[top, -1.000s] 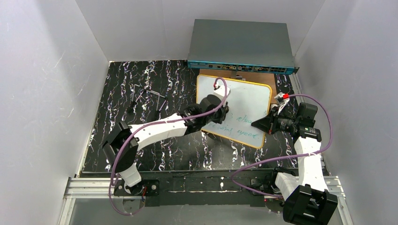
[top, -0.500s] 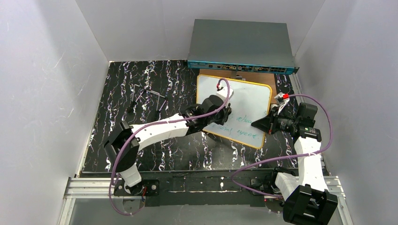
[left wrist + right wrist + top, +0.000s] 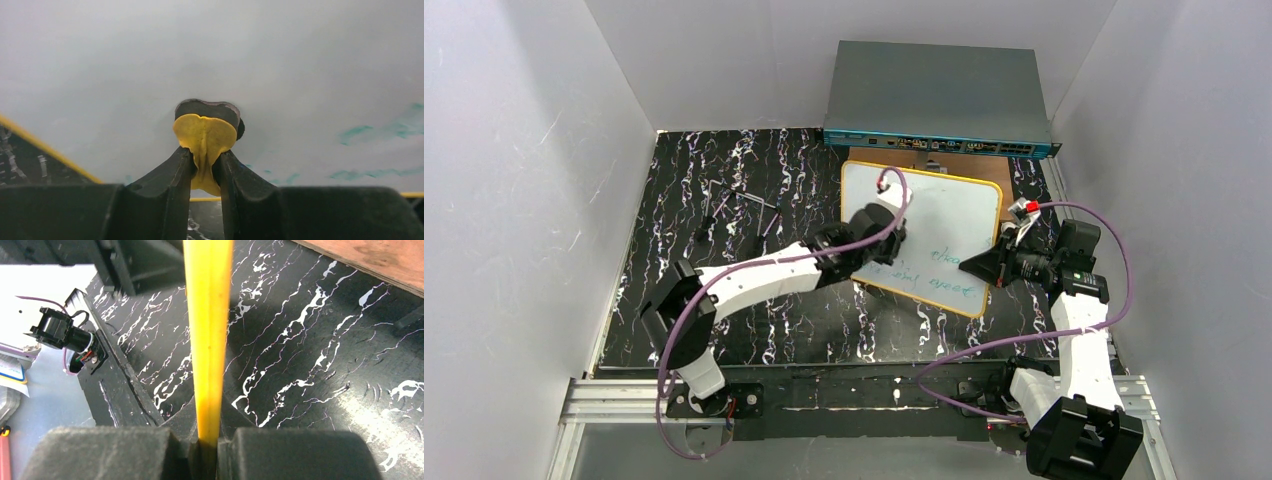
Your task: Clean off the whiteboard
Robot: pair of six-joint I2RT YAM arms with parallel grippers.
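Whiteboard (image 3: 954, 205), at the back of the table (image 3: 724, 180), looks about half done: right gripper (image 3: 208, 440) clamps its rim, left gripper (image 3: 206, 156) pinches a yellow eraser (image 3: 205, 131) against it, and green writing (image 3: 944, 272) low right awaits wiping.

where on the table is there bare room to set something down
Bare tabletop lies in the far left corner, between the left wall and the small metal tools, and along the near edge between the arm bases. The right half is crowded: whiteboard, left end effector with its eraser, right end effector, wooden board, network switch.
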